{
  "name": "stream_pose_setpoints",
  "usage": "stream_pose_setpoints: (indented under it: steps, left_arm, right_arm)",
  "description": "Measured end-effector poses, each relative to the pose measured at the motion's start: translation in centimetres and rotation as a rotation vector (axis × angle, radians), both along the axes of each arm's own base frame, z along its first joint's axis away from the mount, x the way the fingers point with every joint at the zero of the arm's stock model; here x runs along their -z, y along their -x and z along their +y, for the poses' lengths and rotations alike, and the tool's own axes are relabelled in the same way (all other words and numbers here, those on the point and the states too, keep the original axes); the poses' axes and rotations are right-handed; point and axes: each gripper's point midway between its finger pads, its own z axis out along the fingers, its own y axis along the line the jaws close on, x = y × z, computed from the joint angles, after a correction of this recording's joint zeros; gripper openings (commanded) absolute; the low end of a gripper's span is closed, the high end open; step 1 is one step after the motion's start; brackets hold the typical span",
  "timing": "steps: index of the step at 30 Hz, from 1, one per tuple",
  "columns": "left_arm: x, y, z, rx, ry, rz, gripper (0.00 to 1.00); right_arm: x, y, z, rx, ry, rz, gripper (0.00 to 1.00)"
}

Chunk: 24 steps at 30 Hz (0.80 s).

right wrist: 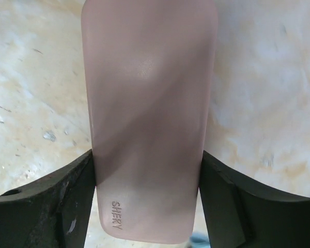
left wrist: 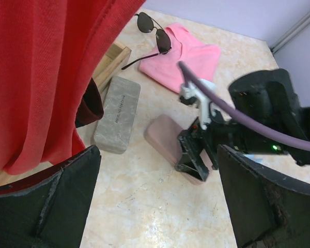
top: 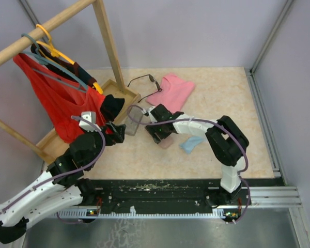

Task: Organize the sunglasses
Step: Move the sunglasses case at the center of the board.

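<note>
The sunglasses, one pair in view, lie on the table well ahead of the left gripper, touching the edge of a pink garment. A hanging red garment blocks that gripper's left side. Its jaws are spread wide and hold nothing. Near it, ahead, lies a closed grey case. The right gripper clamps a closed pink case, fingers pressed on both long sides. What either case holds is hidden. A light-blue cloth beside it is partly covered by the arm.
</note>
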Motion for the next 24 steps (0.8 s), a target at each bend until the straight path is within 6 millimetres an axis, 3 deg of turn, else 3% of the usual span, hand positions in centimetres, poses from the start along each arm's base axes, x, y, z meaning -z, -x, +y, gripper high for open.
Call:
stream_pose_setpoints:
  steps: [5, 8, 12, 18, 24]
  left_arm:
    - [1.1, -0.3, -0.5, -0.007, -0.019, 0.040, 0.98]
    - [2.4, -0.6, -1.0, -0.012, -0.045, 0.082, 0.98]
    - [3.6, -1.0, -1.7, -0.020, -0.072, 0.138, 0.99]
    - [4.3, -1.4, -2.3, -0.031, -0.099, 0.187, 1.00]
    - [4.6, -1.5, -2.5, -0.037, -0.111, 0.209, 1.00]
  right_arm:
    - [-0.3, 2.6, -3.6, 0.283, -0.031, 0.019, 0.47]
    - [-0.6, 3.8, -4.7, 0.446, -0.056, 0.029, 0.63]
    - [-1.0, 4.3, -3.5, 0.569, -0.112, 0.027, 0.76]
    - [-1.4, 4.4, -2.0, 0.604, -0.175, 0.019, 0.90]
    - [-4.6, 3.2, -2.0, 0.565, -0.232, -0.074, 0.99]
